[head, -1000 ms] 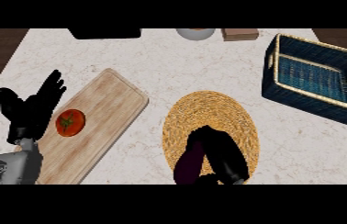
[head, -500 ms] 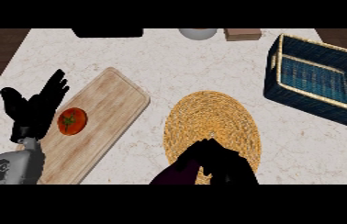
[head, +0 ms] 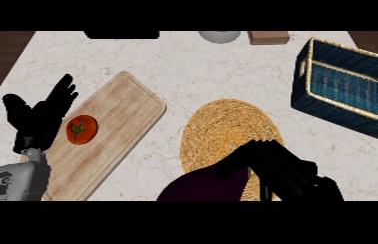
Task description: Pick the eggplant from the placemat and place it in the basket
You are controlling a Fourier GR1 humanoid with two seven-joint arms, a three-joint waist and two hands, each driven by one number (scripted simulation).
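The right hand point(head: 284, 170) is curling its fingers point(head: 244, 160) over the eggplant point(head: 203, 188), which is held above the placemat's point(head: 221, 128) near edge. The left hand point(head: 37, 118) is resting open beside the cutting board point(head: 118, 123); the basket point(head: 339, 85) is standing well apart on the counter point(head: 184, 63).

Lower centre held a dark purple eggplant point(head: 201, 187) under a black right hand point(head: 284, 169), both over a straw-yellow woven placemat point(head: 221, 128). At left lay a pale wooden cutting board point(head: 122, 113) with a red, green-stemmed tomato point(head: 81, 129), beside a black left hand point(head: 40, 115). Upper right showed a navy basket point(head: 336, 85) with tan rim and blue lining, all on a white speckled marble counter point(head: 184, 63).
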